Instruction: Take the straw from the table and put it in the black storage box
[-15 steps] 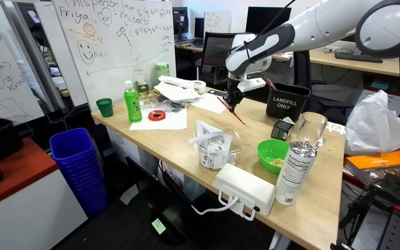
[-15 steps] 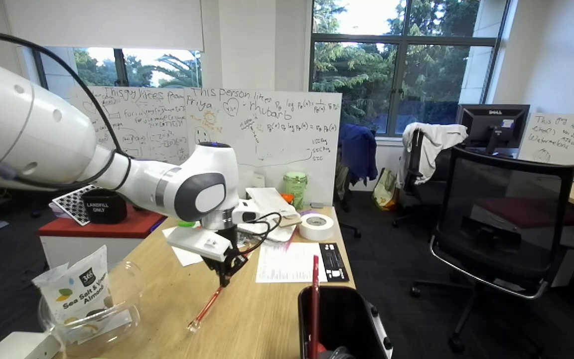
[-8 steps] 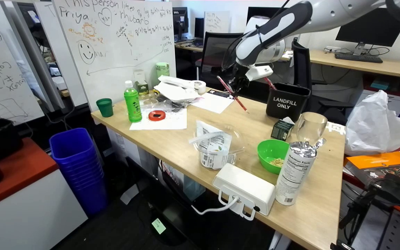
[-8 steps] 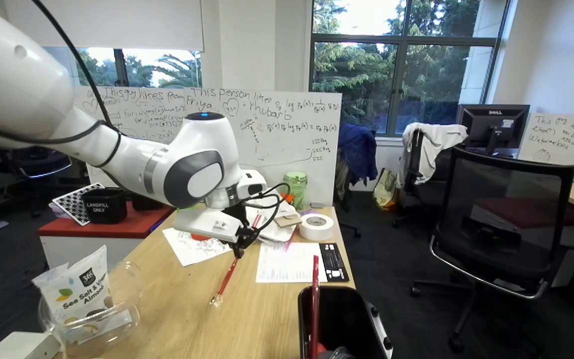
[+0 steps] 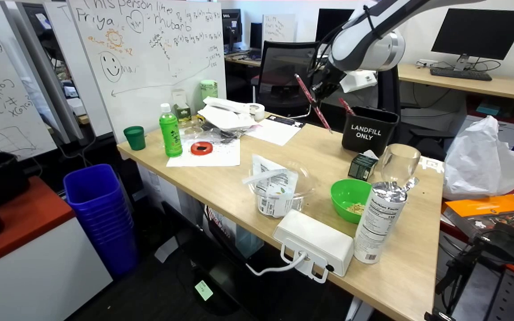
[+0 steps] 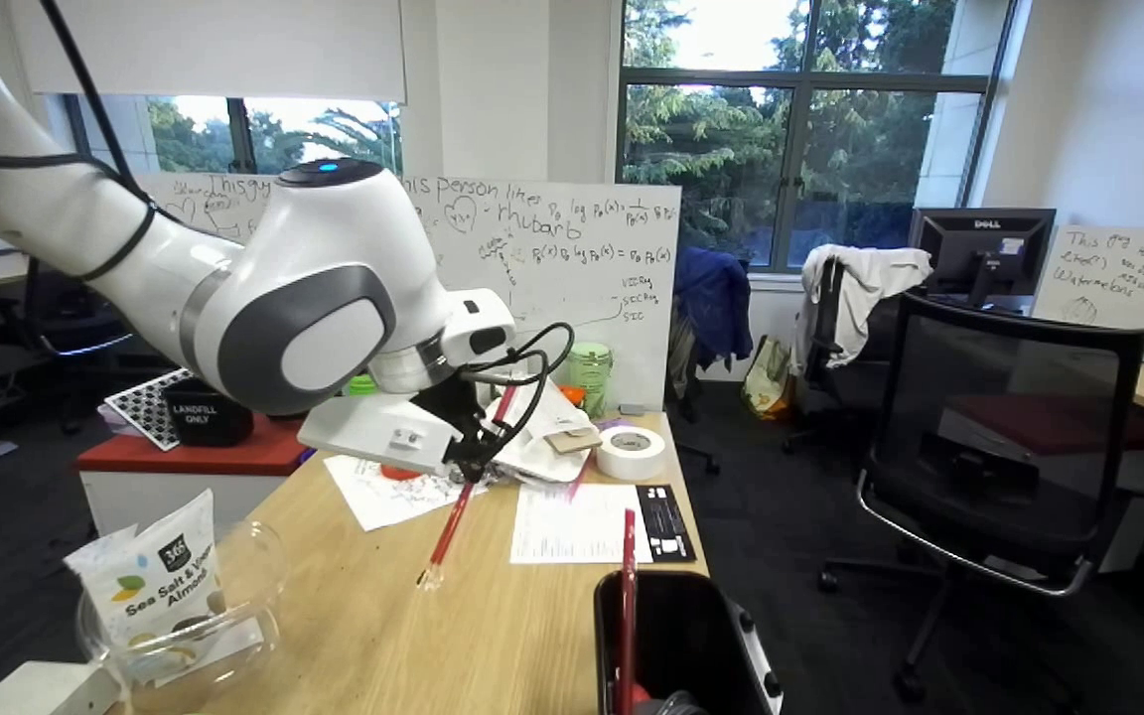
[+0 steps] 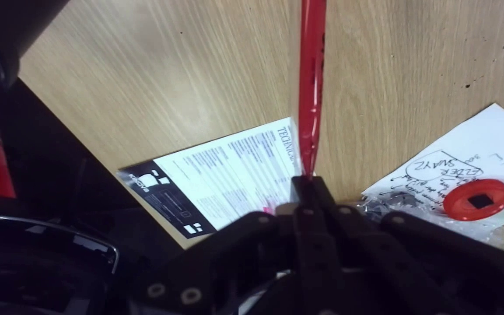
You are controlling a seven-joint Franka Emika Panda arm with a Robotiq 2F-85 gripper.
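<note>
My gripper (image 5: pixel 315 96) is shut on the red straw (image 5: pixel 321 117) and holds it tilted above the table. In the wrist view the fingertips (image 7: pixel 308 180) pinch the straw (image 7: pixel 311 78), which points away from them. The gripper (image 6: pixel 473 467) and the straw (image 6: pixel 451 526) also show in an exterior view. The black storage box (image 5: pixel 364 146), lettered LANDFILL ONLY, stands at the table's far edge. It also shows in an exterior view (image 6: pixel 696 636) and the wrist view (image 7: pixel 11 26). A similar red straw (image 6: pixel 629 616) sticks up out of it. The held straw is outside the box.
A small dark green box (image 5: pixel 362 166), a wine glass (image 5: pixel 400 162), a green bowl (image 5: pixel 344 198) and a tall canister (image 5: pixel 379 223) stand in front of the black box. A clear container with a snack bag (image 5: pixel 279 183) is nearby. A tape roll (image 6: pixel 630 452) lies farther back.
The gripper has lifted the straw from near the tabletop to well above it. It has also moved slightly to the right in an exterior view. The straw stays held.
</note>
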